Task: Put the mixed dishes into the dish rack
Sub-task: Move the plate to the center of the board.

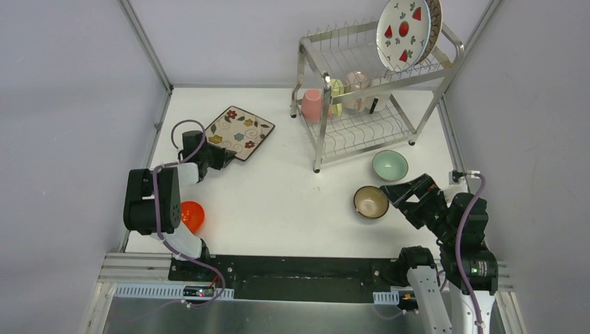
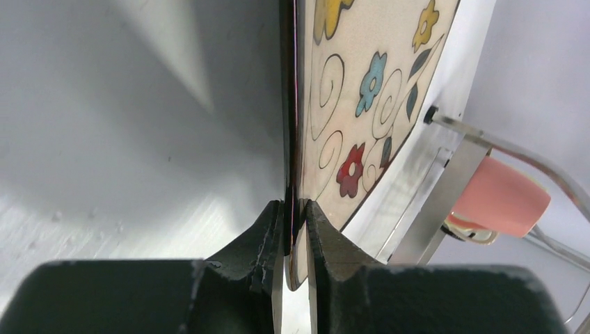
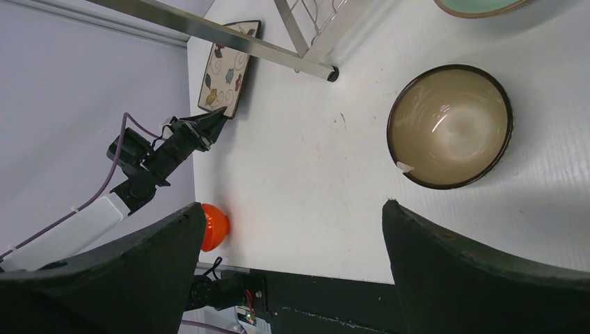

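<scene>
White tabletop, grey walls. Left gripper (image 2: 296,223) clenched on the rim of the square floral plate (image 1: 241,131), far left; right gripper (image 3: 292,204) spread empty near the brown bowl (image 1: 371,202). Hazard: this thin rim pinch may let the plate swing or slip.

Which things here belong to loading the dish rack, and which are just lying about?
Job: dish rack, square floral plate, orange bowl, brown bowl, mint bowl, pink cup, white plate.
Not the job, only rig parts: purple cable, frame post.
</scene>
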Available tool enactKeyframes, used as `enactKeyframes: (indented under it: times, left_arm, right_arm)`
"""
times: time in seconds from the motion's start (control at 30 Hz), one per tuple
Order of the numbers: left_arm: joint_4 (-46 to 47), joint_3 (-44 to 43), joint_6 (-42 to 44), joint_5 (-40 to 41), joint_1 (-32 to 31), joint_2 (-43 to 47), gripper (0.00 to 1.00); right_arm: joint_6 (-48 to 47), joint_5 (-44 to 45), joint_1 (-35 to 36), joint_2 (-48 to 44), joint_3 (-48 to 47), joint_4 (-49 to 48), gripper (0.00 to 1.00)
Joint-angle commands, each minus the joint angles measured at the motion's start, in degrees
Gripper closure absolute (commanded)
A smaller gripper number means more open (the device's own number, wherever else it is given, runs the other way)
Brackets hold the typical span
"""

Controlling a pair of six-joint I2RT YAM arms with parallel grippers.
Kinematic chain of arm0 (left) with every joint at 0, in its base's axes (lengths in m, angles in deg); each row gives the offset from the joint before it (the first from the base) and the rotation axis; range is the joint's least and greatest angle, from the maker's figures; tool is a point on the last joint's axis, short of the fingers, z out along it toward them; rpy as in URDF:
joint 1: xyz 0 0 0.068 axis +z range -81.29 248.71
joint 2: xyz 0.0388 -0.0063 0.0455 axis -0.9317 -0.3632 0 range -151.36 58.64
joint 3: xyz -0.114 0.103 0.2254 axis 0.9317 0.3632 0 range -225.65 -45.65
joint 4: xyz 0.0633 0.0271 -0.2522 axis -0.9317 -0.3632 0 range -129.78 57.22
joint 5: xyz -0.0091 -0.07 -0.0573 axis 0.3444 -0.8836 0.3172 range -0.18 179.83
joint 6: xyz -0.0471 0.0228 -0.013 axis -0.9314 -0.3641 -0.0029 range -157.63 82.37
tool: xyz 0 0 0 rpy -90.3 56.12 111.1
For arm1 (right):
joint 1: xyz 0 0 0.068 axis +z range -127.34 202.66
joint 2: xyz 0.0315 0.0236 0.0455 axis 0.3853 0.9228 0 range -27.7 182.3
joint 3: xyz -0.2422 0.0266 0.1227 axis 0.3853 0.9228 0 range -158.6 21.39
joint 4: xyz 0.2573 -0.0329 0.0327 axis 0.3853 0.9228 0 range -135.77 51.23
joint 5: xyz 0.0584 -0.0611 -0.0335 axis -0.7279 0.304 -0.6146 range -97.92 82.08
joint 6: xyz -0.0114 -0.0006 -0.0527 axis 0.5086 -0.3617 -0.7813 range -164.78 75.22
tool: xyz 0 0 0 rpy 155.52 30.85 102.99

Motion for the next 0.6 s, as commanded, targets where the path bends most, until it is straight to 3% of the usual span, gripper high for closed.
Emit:
enactKeyframes:
  times: [0.0,0.23,0.57]
  left_arm:
    - [-2.8,2.3,0.9,-3.6,-0.8,5.9,1.0]
    - [-8.1,8.0,1.2,-3.8,-2.6,13.2,1.0]
    - [-21.1,10.4,5.6,-4.6,-3.6,25.2,1.0]
  right_arm:
    - [2.3,-2.4,-0.1,-1.2,1.8,-3.2,0.0]
    - [7.5,-5.2,-0.1,-5.9,7.0,-9.2,0.0]
    - [6.8,-7.7,-0.1,-3.6,7.0,-11.1,0.02]
